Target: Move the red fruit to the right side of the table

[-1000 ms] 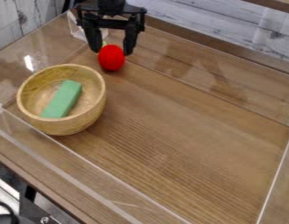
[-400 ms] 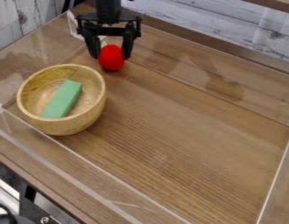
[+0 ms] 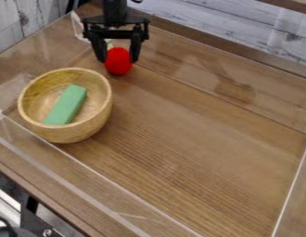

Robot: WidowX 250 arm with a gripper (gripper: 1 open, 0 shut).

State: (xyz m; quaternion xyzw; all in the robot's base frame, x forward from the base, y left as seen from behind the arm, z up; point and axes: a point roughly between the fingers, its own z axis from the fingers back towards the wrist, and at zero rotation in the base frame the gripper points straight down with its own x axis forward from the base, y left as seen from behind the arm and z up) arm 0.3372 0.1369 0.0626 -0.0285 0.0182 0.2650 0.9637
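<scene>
**Jaws spread over the red fruit, nothing grabbed yet**

The jaws of the gripper (image 3: 119, 48) are seen spread wide and pointed straight down, one finger on each side of the red fruit (image 3: 117, 61), which sits directly below them in the upper left of the frame. No long axis can be made out; it looks roundish. Lower left, a wooden bowl (image 3: 31, 116) is found with a green block (image 3: 67, 104) lying in it. The right side of the tabletop (image 3: 218, 139) is left for the fruit.
</scene>
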